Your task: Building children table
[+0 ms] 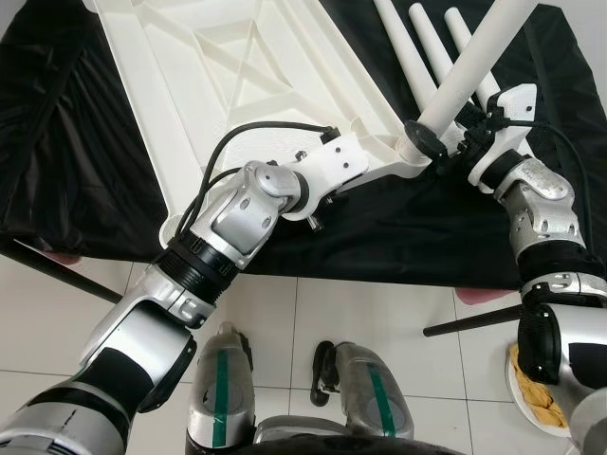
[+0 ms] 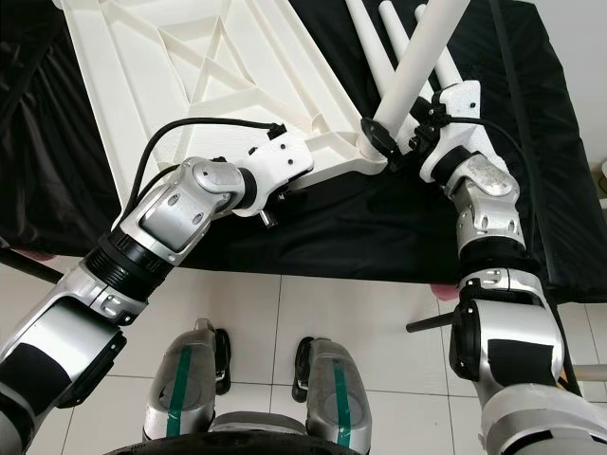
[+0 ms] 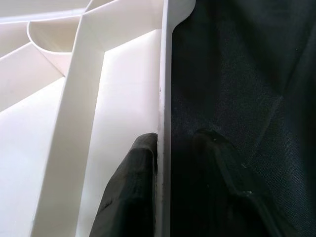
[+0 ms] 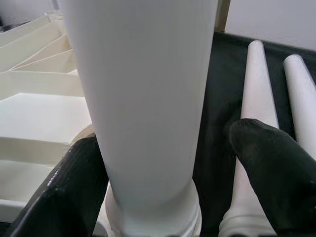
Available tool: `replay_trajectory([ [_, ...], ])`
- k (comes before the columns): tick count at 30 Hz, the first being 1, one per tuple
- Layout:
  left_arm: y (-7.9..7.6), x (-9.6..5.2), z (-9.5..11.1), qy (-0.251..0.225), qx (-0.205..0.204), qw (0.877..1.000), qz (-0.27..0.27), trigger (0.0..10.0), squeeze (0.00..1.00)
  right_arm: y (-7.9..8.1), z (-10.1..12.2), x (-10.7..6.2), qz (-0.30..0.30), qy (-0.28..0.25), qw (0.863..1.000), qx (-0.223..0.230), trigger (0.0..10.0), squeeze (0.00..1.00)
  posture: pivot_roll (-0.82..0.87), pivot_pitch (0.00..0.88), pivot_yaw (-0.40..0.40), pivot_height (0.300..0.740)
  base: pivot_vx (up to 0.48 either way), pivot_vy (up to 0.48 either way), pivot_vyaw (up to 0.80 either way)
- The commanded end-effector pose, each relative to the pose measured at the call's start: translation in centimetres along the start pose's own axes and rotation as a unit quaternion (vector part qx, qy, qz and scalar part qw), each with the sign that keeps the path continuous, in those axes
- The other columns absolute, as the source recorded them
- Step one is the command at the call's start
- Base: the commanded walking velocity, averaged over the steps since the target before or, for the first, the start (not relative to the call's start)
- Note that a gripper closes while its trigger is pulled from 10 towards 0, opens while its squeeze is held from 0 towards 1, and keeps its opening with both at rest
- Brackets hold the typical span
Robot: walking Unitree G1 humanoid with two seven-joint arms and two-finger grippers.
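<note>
One white ribbed plastic tabletop (image 1: 237,66) lies upside down on the black cloth (image 1: 57,142), three loose white tapered legs (image 1: 422,43) beside it. The left gripper (image 3: 173,163) straddles its rim; the right gripper (image 4: 163,173), half-spread, straddles a fourth white leg (image 1: 474,62) at the corner socket.

The white tabletop (image 1: 237,76) and the raised leg (image 1: 479,62) run off the far edge, and the leg's foot hides the corner socket it meets.
</note>
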State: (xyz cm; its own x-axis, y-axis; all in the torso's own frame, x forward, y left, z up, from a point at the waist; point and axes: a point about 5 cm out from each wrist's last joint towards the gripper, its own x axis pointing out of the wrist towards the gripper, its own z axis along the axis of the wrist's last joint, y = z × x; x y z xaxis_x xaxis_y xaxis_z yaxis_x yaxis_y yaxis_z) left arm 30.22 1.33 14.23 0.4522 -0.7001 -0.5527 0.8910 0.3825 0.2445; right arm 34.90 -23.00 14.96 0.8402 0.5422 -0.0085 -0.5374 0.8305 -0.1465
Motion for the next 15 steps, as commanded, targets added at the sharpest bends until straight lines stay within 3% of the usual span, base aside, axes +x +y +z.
replay_trajectory([
  [1, -0.05, 0.09, 0.12, 0.003, 0.009, 1.000, -0.008, 10.0, 0.00, -0.26, -0.14, -0.15, 0.008, 0.006, 1.000, -0.005, 5.1, 0.00, 0.02, 0.000, -0.048, 0.740, 0.000, 0.000, 0.00],
  [2, -0.05, 0.09, 0.12, 0.003, 0.009, 1.000, -0.008, 10.0, 0.00, -0.26, -0.14, -0.15, 0.008, 0.006, 1.000, -0.005, 5.1, 0.00, 0.02, 0.000, -0.048, 0.740, 0.000, 0.000, 0.00],
  [3, -0.03, 0.07, 0.13, 0.003, 0.009, 1.000, -0.008, 10.0, 0.00, -0.28, -0.23, -0.17, 0.011, 0.007, 1.000, 0.000, 0.5, 0.00, 0.02, 0.000, -0.050, 0.740, 0.000, 0.000, 0.00],
  [4, -0.02, 0.04, 0.13, 0.002, 0.009, 1.000, -0.008, 10.0, 0.00, -0.27, -0.33, -0.22, 0.014, 0.006, 1.000, 0.003, 0.0, 0.00, 0.03, 0.000, -0.050, 0.740, 0.000, 0.000, 0.00],
  [15, 0.06, -0.13, -0.06, 0.005, 0.008, 1.000, -0.006, 10.0, 0.00, 0.28, -1.06, -0.49, 0.030, 0.004, 0.999, 0.024, 0.0, 0.00, 0.03, 0.007, -0.042, 0.740, 0.000, 0.000, 0.00],
])
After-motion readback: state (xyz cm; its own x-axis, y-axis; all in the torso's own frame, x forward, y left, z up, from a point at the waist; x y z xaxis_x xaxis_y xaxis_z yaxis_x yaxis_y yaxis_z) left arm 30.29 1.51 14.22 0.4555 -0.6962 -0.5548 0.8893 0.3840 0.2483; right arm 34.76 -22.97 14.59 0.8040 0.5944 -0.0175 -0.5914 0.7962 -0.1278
